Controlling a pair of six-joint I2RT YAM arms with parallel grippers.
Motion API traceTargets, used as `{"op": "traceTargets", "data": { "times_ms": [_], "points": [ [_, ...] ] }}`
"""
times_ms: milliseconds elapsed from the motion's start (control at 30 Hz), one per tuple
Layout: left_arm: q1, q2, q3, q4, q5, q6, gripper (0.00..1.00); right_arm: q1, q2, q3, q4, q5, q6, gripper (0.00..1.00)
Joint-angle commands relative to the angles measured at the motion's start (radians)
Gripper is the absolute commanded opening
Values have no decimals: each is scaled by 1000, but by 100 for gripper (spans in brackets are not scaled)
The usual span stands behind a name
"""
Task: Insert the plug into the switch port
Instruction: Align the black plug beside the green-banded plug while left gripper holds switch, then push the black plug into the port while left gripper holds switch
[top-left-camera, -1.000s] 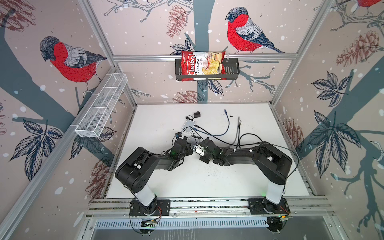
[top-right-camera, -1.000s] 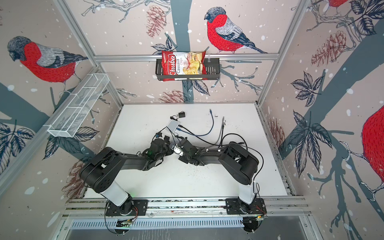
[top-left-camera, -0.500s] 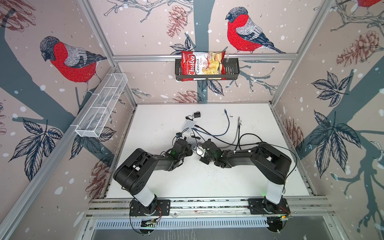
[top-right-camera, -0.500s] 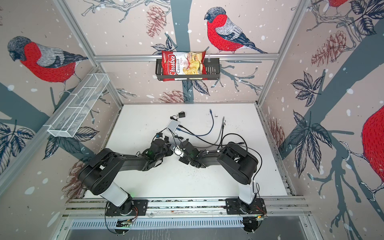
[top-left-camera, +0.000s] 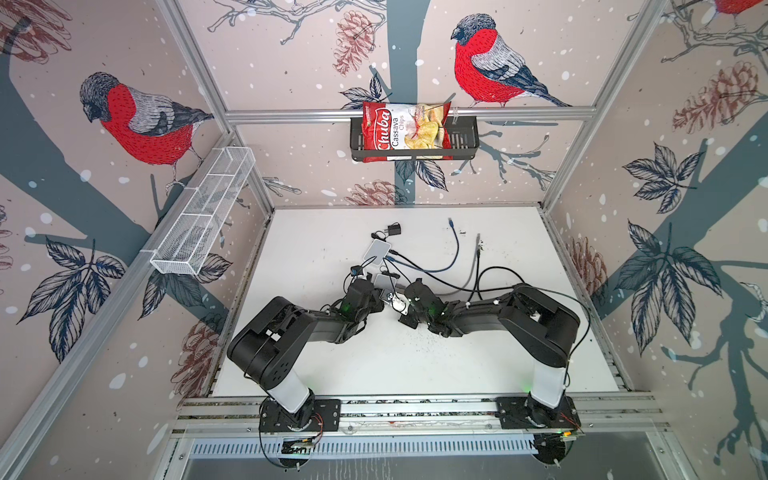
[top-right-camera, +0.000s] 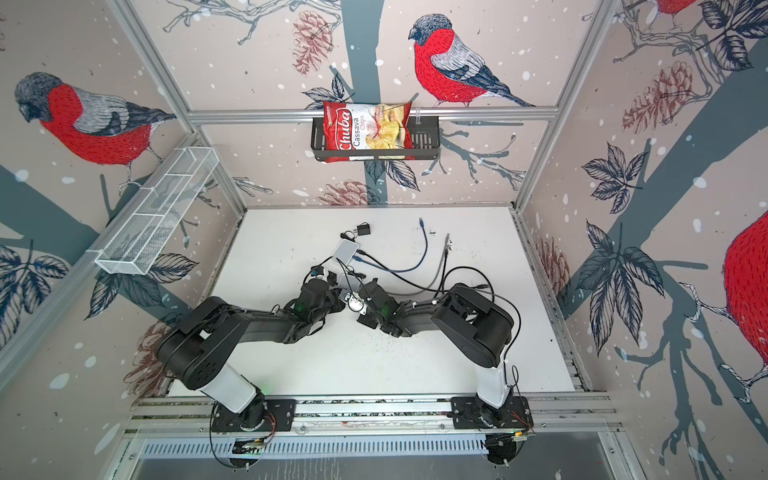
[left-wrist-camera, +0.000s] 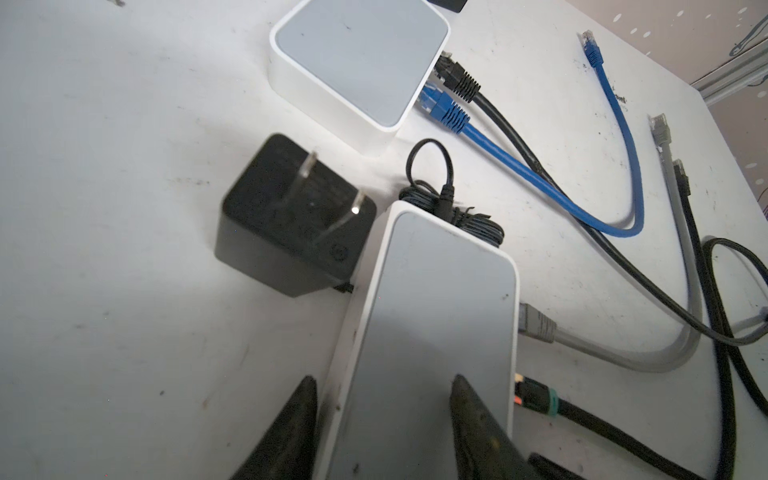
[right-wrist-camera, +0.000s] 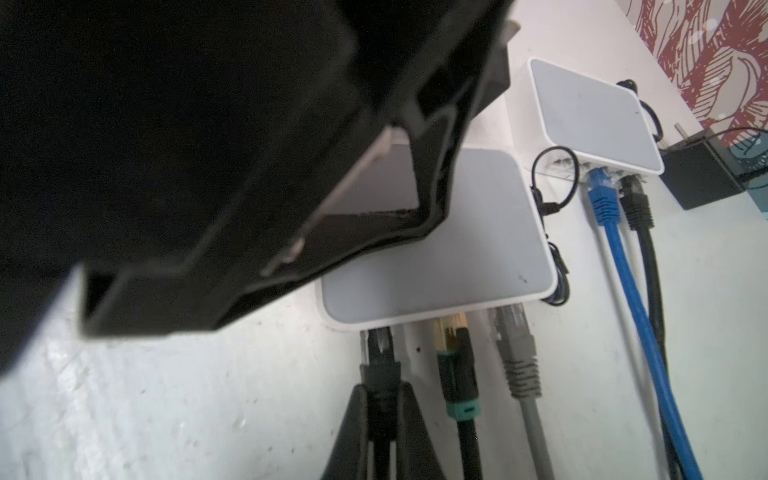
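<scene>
The near white switch (right-wrist-camera: 457, 257) (left-wrist-camera: 436, 299) lies mid-table, partly hidden under the arms in both top views (top-left-camera: 382, 281). My left gripper (left-wrist-camera: 382, 378) (top-left-camera: 376, 297) is half open at its end, one finger against its side wall and the other over its top. My right gripper (right-wrist-camera: 380, 390) (top-left-camera: 401, 301) is shut on a black plug (right-wrist-camera: 379, 353). The plug's tip is at the switch's front face, beside a green-banded plug (right-wrist-camera: 455, 365) and a grey plug (right-wrist-camera: 517, 349) that sit in ports. How deep the black plug sits cannot be told.
A second white switch (top-left-camera: 377, 250) with blue and black cables lies further back. A black power adapter (left-wrist-camera: 291, 224) rests beside the near switch, another (top-left-camera: 392, 229) further back. Loose blue (top-left-camera: 451, 222) and grey (top-left-camera: 478, 239) cable ends trail right. A chip bag (top-left-camera: 405, 131) hangs on the back wall.
The right gripper has edged a little toward the switch with the plug. Both grips look unchanged.
</scene>
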Motion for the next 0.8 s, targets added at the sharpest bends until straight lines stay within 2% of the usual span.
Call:
{"op": "traceTargets", "data": {
  "times_ms": [0, 133, 267, 300, 333, 367, 500, 767],
  "points": [
    [-109, -30, 39, 82, 543, 74, 52, 40, -5, 14, 252, -260, -127, 1],
    [-98, -65, 69, -17, 495, 110, 58, 30, -48, -36, 182, -212, -73, 1],
    [-78, -95, 87, -64, 466, 132, 70, 27, -76, -53, 84, -156, -47, 3],
    [-68, -103, 86, -68, 460, 135, 75, 27, -81, -63, 74, -149, -46, 3],
    [-58, -114, 86, -68, 457, 137, 95, 27, -86, -75, 71, -148, -46, 4],
    [-47, -122, 86, -71, 454, 139, 98, 27, -89, -86, 74, -148, -47, 5],
    [0, -171, 99, -110, 430, 159, 98, 24, -99, -121, 84, -140, -40, 9],
    [43, -251, 145, -249, 284, 222, 98, 8, -101, -118, 46, -153, -40, 16]
  ]
}}
